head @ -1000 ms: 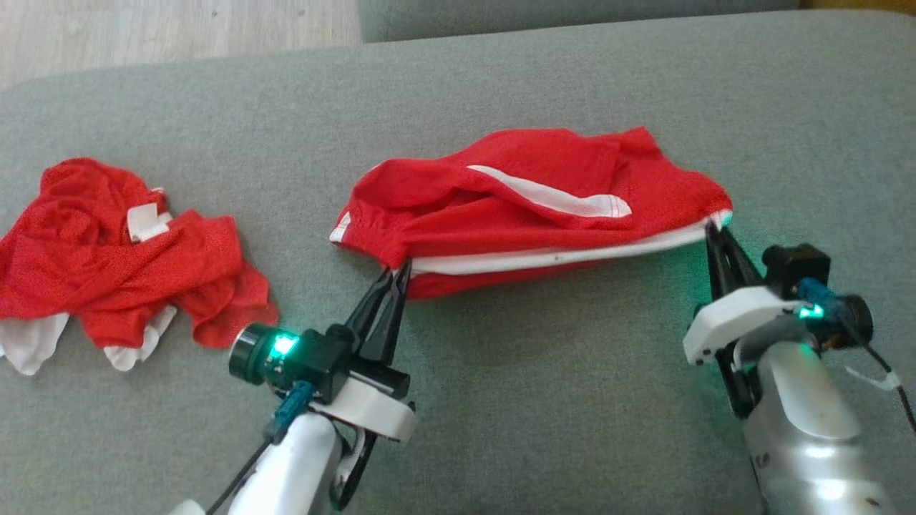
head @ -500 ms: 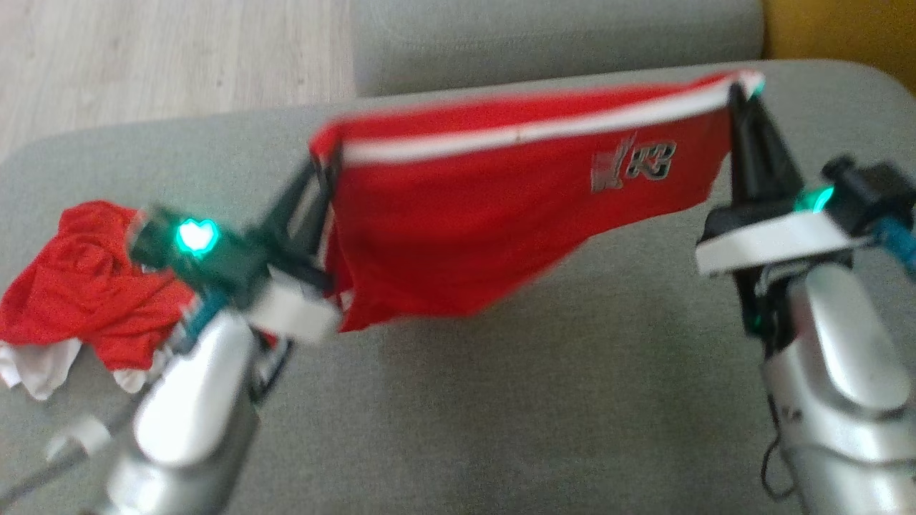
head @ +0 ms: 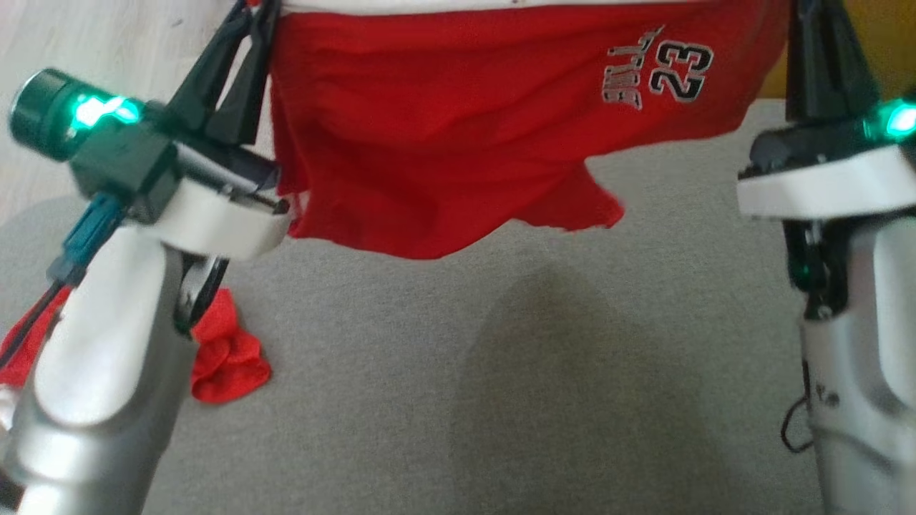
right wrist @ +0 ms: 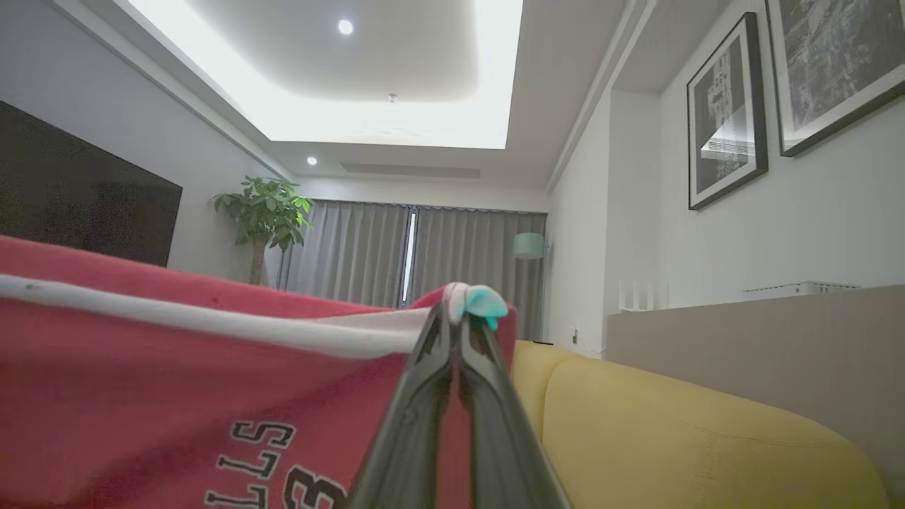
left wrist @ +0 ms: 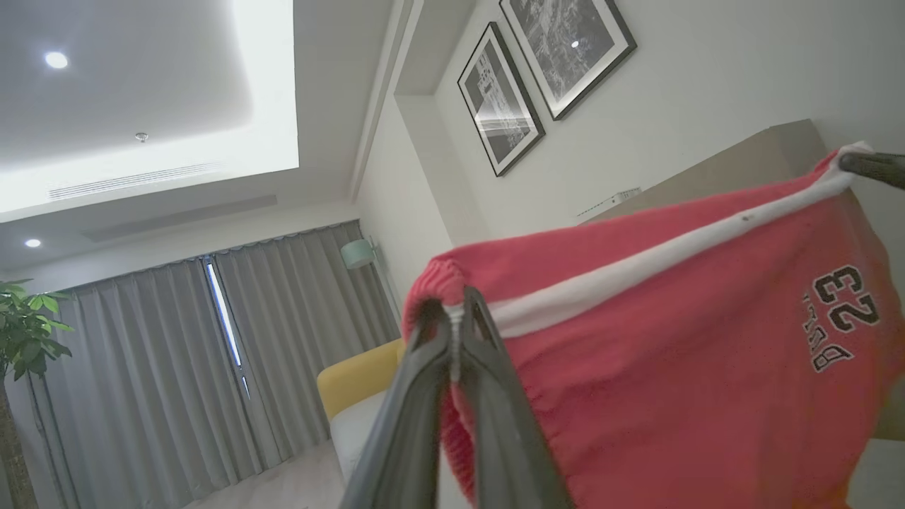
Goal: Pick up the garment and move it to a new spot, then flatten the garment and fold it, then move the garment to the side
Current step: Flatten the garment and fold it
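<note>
The garment (head: 444, 136) is a pair of red shorts with a white band and a "23" print. It hangs spread in the air above the grey cushion (head: 501, 400). My left gripper (head: 259, 7) is shut on its top left corner, and the left wrist view shows the fingers pinching the waistband (left wrist: 456, 304). My right gripper (head: 801, 6) is shut on the top right corner, and the right wrist view shows it clamped on the white band (right wrist: 458, 311). The lower hem hangs free and clear of the cushion.
A second crumpled red cloth (head: 229, 357) lies on the cushion at the left, mostly hidden behind my left forearm (head: 100, 357). Wood floor (head: 107, 28) lies beyond the cushion's far left edge. A yellow sofa (right wrist: 672, 424) stands to the right.
Both grippers have lifted the garment off the cushion and raised it high, so it now hangs open with the print facing me. The head camera's view has shifted too.
</note>
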Robot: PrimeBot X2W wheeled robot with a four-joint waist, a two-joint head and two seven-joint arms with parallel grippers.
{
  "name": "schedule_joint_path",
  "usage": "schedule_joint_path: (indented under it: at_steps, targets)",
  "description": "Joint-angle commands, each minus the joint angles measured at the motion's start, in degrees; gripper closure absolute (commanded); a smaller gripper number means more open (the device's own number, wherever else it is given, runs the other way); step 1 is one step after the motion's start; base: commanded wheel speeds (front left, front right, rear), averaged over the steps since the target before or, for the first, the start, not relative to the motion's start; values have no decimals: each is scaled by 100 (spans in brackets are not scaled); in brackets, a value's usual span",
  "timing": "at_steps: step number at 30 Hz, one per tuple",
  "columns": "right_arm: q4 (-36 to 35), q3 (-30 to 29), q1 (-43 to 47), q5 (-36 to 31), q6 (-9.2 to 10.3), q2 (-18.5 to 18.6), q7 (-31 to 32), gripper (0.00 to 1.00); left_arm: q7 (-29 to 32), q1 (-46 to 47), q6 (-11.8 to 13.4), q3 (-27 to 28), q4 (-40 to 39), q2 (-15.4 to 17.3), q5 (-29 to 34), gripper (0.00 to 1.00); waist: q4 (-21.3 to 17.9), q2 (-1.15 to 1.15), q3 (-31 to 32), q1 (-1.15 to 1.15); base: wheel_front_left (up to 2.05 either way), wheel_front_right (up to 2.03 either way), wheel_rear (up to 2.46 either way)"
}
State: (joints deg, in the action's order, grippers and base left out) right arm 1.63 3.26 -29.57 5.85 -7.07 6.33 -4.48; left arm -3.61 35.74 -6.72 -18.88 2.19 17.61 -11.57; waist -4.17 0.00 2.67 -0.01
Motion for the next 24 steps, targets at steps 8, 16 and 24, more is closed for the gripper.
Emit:
schedule_joint_path:
  at_steps: [8,16,24]
  targets:
    - [-1457,-19,798,-112,-42,-89,675,100,620,-995,335,406,-1701,319,-408,100,-247,0,-27,1,0,0,0]
    - [-1568,-145,832,49,-42,-52,1152,100,927,-988,370,429,-1990,337,-608,100,-429,0,-394,1,0,0,0]
    - [130,-144,-890,286,-42,215,712,100,749,597,93,391,-284,289,-806,100,-596,0,-1548,1,0,0,0]
